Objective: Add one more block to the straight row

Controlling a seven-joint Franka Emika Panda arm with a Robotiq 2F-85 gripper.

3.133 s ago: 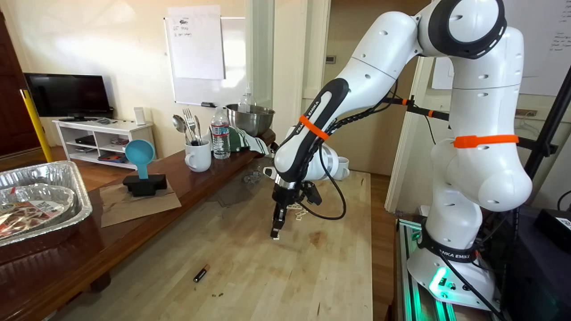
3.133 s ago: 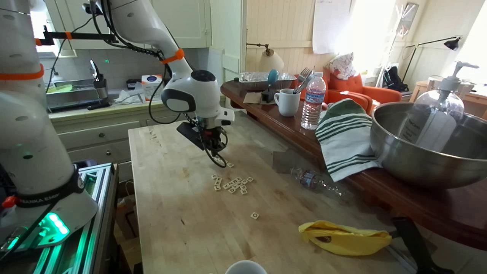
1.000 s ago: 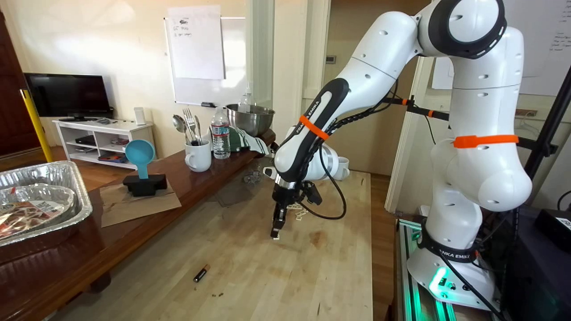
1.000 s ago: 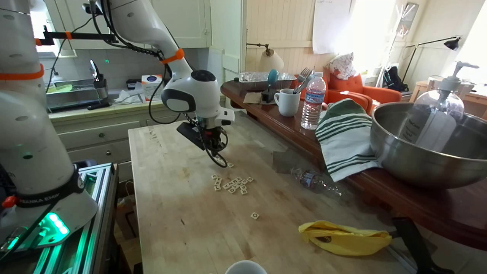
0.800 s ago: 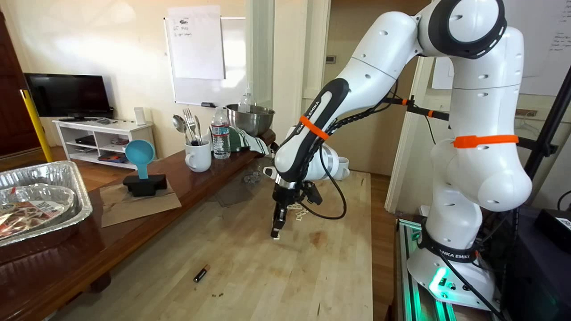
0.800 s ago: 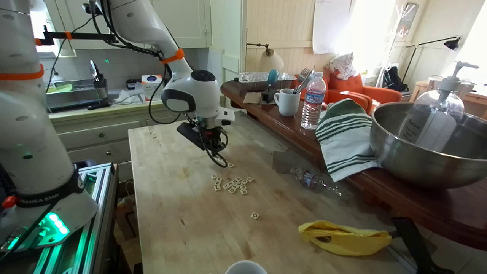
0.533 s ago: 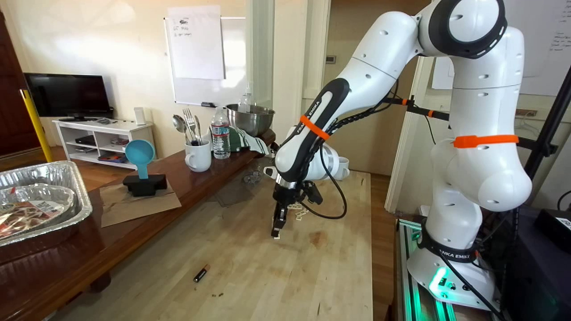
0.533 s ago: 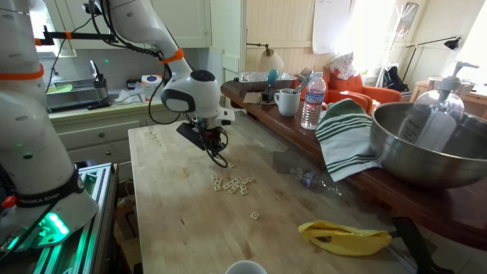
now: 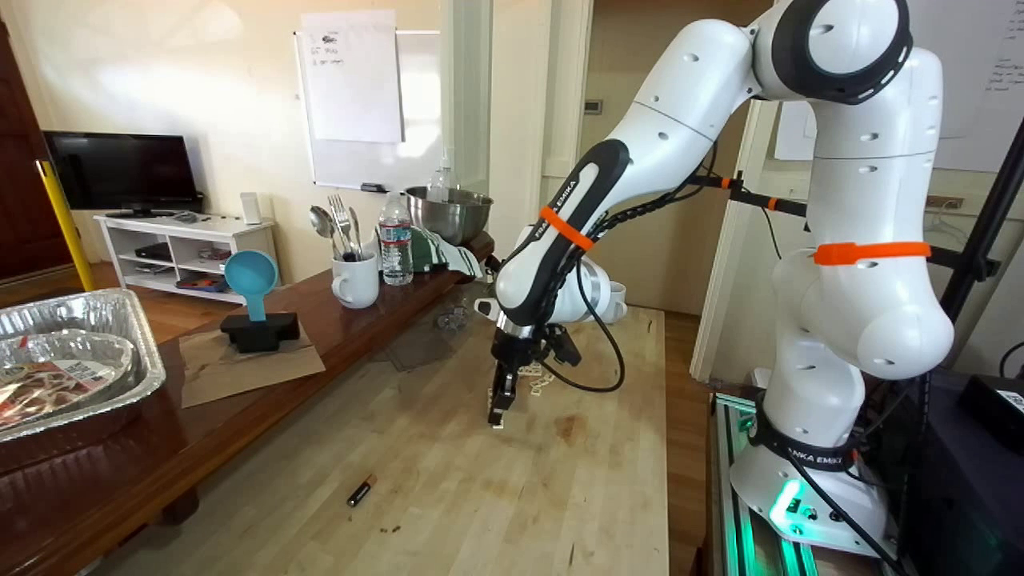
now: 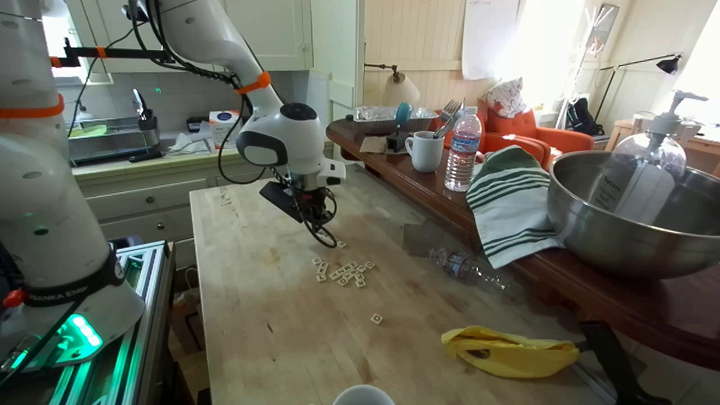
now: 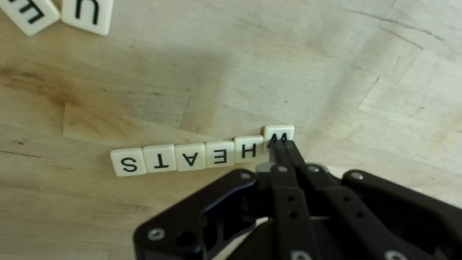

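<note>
Wrist view: where's the W block (image 11: 278,130) from the gripper (image 11: 287,143)?

— Right at its tip; contact unclear. Jaws together, nothing seen between. Block ends the row (image 11: 190,157), whose long axis runs left, but sits slightly off-line. Probably needs a short drag into line.

— Surface?

— Wooden table (image 11: 234,86). Kitchen cupboards (image 10: 281,34) beyond.

In the wrist view the tile row (image 11: 200,157) reads, left to right, S, T, A, E, H and a partly covered W, loose tiles (image 11: 85,14) show E and U, and in the exterior views FRANKA EMIKA marks the arm (image 9: 640,158)
</note>
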